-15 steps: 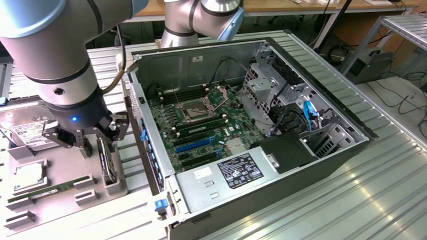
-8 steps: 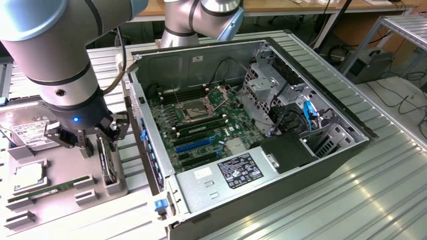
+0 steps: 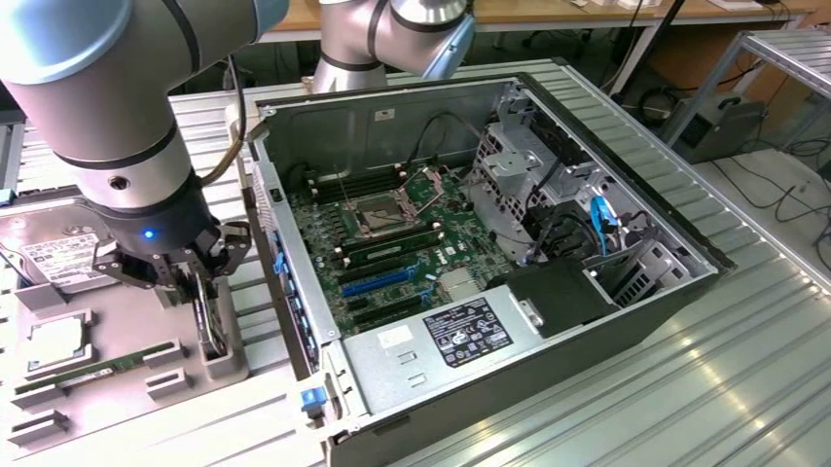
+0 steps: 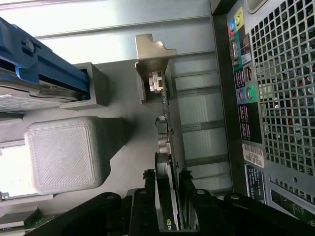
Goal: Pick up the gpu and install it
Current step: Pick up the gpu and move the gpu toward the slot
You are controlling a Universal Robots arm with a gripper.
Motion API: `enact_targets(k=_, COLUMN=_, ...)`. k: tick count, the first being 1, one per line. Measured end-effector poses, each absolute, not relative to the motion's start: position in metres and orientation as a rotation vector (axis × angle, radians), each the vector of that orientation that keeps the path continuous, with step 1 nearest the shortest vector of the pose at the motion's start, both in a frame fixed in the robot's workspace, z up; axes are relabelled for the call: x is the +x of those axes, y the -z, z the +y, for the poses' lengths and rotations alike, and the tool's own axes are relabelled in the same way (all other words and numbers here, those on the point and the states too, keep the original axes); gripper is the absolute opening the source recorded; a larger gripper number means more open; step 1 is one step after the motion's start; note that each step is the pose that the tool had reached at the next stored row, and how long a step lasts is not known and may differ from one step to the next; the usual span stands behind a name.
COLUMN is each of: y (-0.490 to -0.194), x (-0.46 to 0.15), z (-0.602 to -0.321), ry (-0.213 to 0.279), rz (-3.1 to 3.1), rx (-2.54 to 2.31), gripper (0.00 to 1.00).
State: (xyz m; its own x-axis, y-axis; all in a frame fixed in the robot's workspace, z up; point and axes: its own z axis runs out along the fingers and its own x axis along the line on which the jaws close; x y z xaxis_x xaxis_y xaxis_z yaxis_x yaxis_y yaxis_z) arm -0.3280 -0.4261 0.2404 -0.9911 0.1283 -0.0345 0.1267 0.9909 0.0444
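Down at the grey holder [image 3: 228, 362] beside the open computer case [image 3: 389, 117], the tool [image 3: 208, 292] is at the gpu's two faces. It stands on edge in the holder's slot.

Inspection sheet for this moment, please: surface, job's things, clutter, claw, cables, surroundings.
Surface: ribbed metal table, with a grey parts tray on it at the exterior view's left.
Job's things: the gpu stands on edge in a tray holder, not yet installed. The open computer case is beside the tray, with its motherboard exposed.
Clutter: hard drive, square silver chip and green memory stick on the tray.
Claw: the claw is low over the gpu; its grip cannot be judged.
Cables: black leads and a blue cable inside the case; floor cables at the exterior view's right.
Surroundings: second arm behind the case; wooden bench beyond.
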Motion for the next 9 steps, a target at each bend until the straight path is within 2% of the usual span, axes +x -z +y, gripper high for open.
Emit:
enact_targets(k=2, y=-0.2404, x=-0.328, z=-0.426, ry=-0.065, rz=3.098, rx=0.199, gripper=0.28)
enact_targets(k=9, y=-0.2404, x=-0.325, z=-0.4261, ry=-0.066, rz=3.114, rx=0.133, gripper=0.27)
